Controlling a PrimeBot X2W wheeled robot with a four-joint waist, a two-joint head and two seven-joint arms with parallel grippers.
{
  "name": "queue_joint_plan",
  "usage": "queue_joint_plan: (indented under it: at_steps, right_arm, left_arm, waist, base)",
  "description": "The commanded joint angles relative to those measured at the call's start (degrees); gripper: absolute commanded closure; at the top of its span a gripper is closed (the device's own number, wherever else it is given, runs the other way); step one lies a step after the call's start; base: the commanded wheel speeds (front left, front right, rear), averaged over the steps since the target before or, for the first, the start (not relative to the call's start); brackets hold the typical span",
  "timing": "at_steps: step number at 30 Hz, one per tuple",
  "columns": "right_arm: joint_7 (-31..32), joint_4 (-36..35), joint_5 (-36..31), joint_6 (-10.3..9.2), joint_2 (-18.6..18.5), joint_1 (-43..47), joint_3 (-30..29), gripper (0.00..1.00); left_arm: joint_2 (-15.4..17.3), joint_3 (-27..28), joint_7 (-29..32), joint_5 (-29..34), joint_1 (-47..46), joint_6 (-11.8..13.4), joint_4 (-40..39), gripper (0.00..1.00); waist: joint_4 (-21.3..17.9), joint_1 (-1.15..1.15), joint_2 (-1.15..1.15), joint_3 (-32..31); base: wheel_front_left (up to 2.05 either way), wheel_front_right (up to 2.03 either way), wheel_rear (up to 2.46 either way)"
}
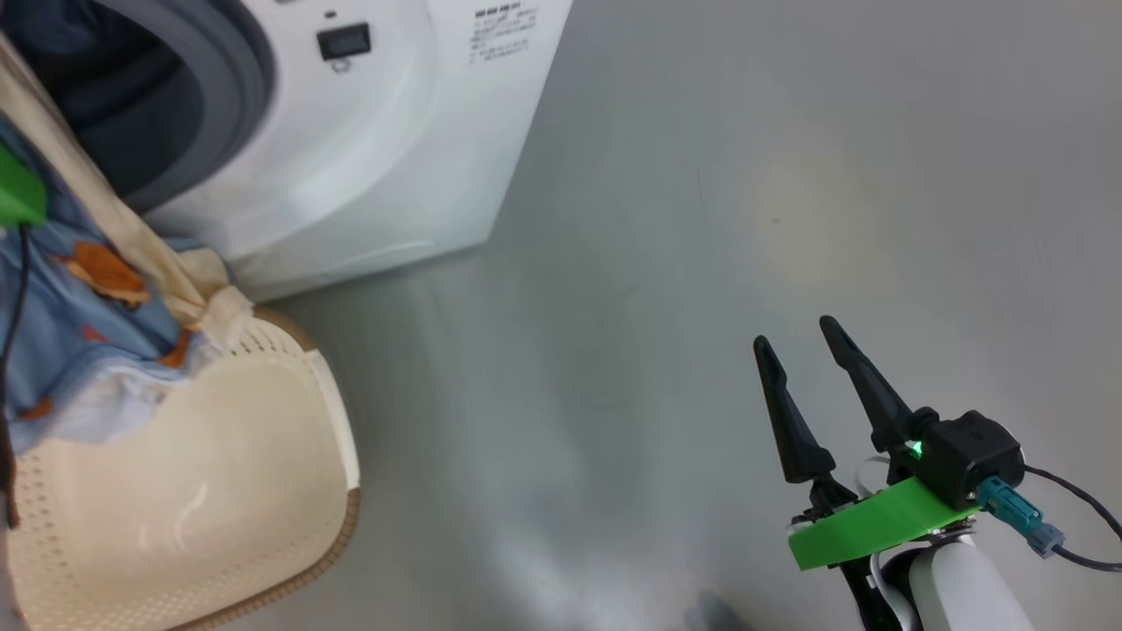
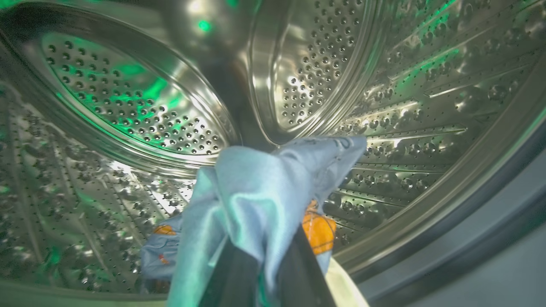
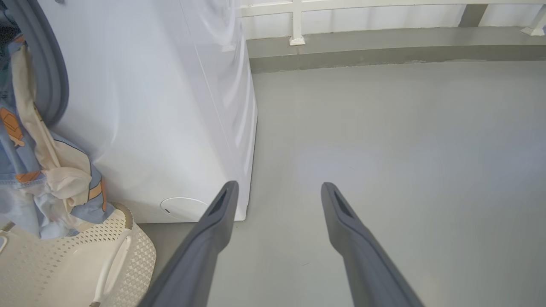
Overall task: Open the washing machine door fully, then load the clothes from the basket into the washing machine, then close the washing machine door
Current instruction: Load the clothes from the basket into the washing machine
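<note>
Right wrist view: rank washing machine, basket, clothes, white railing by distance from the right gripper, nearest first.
1. washing machine, corner just left of the right gripper; basket, lower left, too close to call against it.
2. clothes, far left, above the basket.
3. white railing, top, across the floor.

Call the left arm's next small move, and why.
Probably ease the left jaws slightly deeper into the drum before releasing. They are shut on the clothes inside the drum, yet the head view shows fabric trailing out over the gasket toward the basket.
</note>
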Motion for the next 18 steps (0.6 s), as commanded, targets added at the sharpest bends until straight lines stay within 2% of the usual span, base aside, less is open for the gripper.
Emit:
queue_joint_plan:
  at_steps: [1,18]
  right_arm:
    - [-0.7,-1.4,1.0,0.08,0.0,-0.2,1.4,0.00]
    - [-0.7,-1.1,4.0,0.08,0.0,-2.1,3.9,0.00]
  left_arm:
    - [3.4,0.5,0.1,1.0,-1.9,0.4,-0.8,1.00]
    - [7.1,-3.7,1.6,4.1,-17.6,1.2,6.5,1.00]
  waist:
    - [-1.3,0.00,0.00,3.2]
    - [-2.3,0.00,0.00,9.0]
  base:
    - [0.00,0.00,0.00]
    - [0.00,0.00,0.00]
